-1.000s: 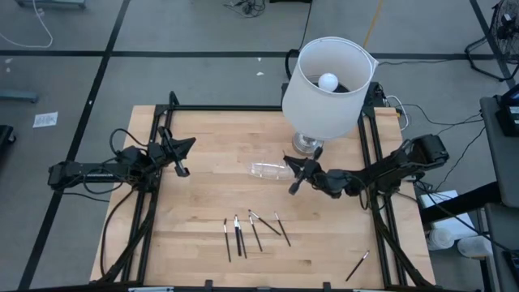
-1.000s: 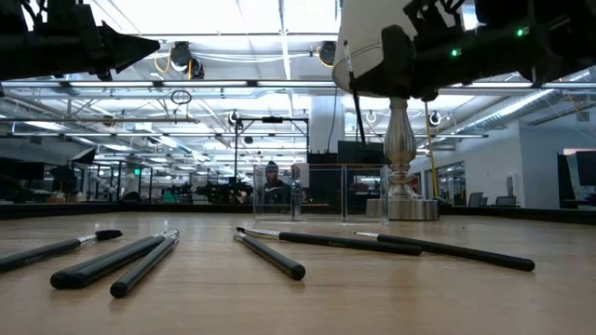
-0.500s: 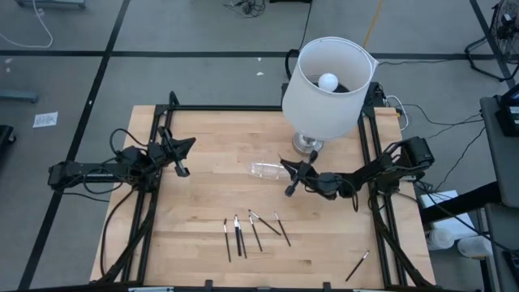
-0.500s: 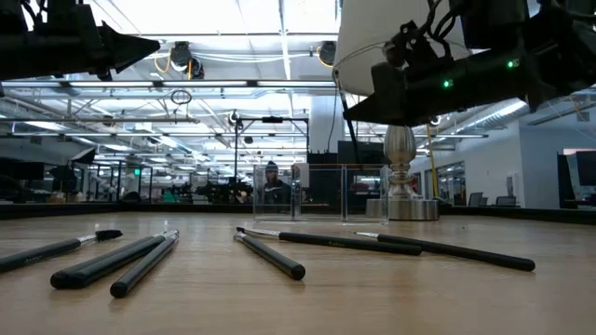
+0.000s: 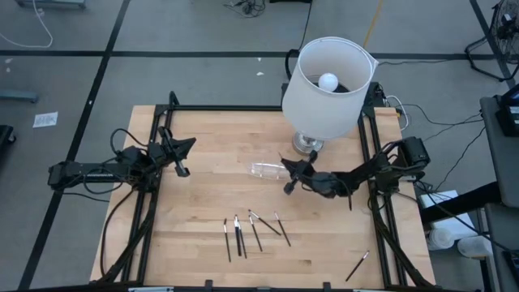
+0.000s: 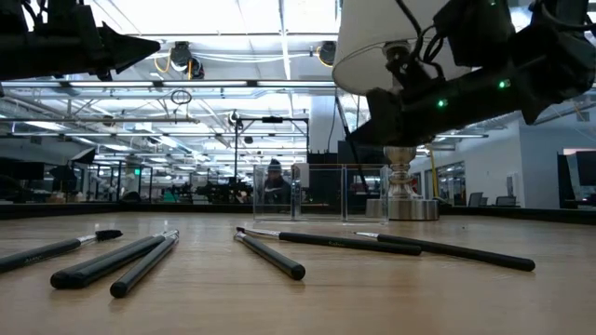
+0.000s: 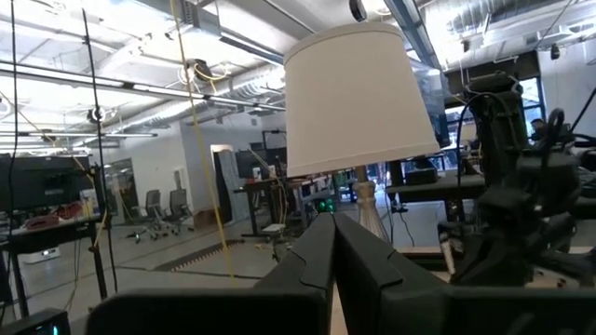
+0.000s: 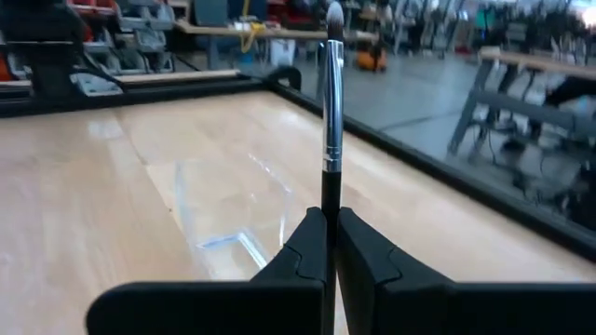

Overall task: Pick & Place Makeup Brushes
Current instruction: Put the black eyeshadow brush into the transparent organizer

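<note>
Several thin black makeup brushes lie flat in a loose row near the table's near edge, and show close up in the low view. One more brush lies apart by the near right corner. A clear plastic container rests on the table's middle. My right gripper hovers just right of it, shut on a brush with a silver ferrule. My left gripper waits shut and empty above the table's left side. My right gripper pinches the brush's black handle between its two fingers, just below the silver ferrule. The brush stands roughly upright across the fingertips, bristle end up. It is lifted clear of the table.
A tall table lamp with a white shade stands at the far right of the table, its metal base close behind my right arm. Black rails run along the table's left and right sides.
My right gripper has moved a little toward the table's left, closer to the clear container, and the arm has tipped downward, still shut on the brush. The brushes on the table have not moved.
</note>
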Controlling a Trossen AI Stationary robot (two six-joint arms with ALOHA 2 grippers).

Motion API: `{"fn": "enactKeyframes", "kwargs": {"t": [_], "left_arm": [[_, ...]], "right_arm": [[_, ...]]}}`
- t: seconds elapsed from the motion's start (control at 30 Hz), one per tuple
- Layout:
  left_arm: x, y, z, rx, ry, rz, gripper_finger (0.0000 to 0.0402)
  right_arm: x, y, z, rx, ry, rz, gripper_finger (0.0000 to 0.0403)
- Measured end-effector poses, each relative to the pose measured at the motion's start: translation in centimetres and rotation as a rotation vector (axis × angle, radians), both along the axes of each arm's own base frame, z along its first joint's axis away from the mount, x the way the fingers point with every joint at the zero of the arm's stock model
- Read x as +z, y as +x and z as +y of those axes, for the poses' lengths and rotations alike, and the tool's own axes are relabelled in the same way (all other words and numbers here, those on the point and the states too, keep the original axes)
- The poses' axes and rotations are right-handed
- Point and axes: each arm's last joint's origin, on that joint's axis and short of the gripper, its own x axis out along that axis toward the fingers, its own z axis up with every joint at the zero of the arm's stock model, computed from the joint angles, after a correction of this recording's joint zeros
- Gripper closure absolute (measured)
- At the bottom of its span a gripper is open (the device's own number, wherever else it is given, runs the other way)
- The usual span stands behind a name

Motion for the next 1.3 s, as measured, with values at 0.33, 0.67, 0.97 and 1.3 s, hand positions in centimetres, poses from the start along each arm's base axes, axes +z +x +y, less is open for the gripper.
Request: {"fn": "enactKeyframes", "kwargs": {"t": [0.33, 0.67, 0.97, 1.3], "left_arm": [[0.0, 0.0, 0.0, 0.000, 0.000, 0.000, 0.0385], [0.0, 0.0, 0.0, 0.000, 0.000, 0.000, 0.0385], [0.0, 0.0, 0.0, 0.000, 0.001, 0.000, 0.0385], [0.0, 0.0, 0.0, 0.000, 0.001, 0.001, 0.0385]], "right_arm": [[-0.3, -0.1, -0.2, -0.020, 0.054, -0.009, 0.0403], [-1.0, -0.2, -0.5, -0.045, 0.108, 0.020, 0.0403], [-1.2, -0.3, -0.5, -0.027, 0.120, 0.039, 0.0403], [-1.4, -0.3, -0.5, -0.026, 0.119, 0.056, 0.0403]]}}
